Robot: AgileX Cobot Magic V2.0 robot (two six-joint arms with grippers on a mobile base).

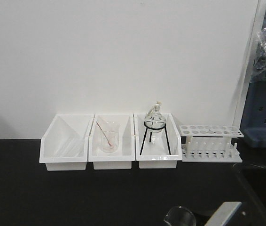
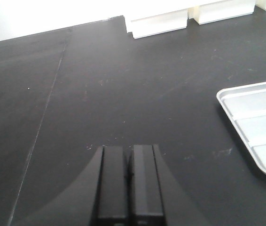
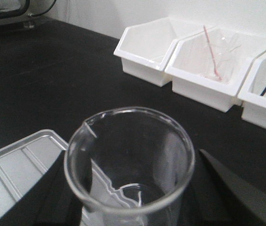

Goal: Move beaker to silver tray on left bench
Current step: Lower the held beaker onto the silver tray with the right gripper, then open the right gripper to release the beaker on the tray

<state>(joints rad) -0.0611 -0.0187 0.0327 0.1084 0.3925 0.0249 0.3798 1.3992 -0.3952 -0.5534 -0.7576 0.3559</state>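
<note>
Glass: the beaker [image 3: 129, 162] was clear and empty, upright between the fingers of the right claw [image 3: 132, 188], which held it at the sides.
Landmark: the silver tray [image 3: 15, 172] lay on the black bench [image 2: 123, 94].
Place of beaker: just beside the tray's near corner, apparently above the bench; whether it touched the bench could not be told.
Left claw [image 2: 128, 181]: its fingers were pressed together, holding nothing, low over the bench, well apart from the tray.
Step in hand: carrying, as I judge.
Next move: bring the beaker over a flat part of the tray, lower it straight, then release.
Beyond the tray: white bins [image 1: 110, 141], one holding a larger beaker [image 1: 108, 136].
</note>
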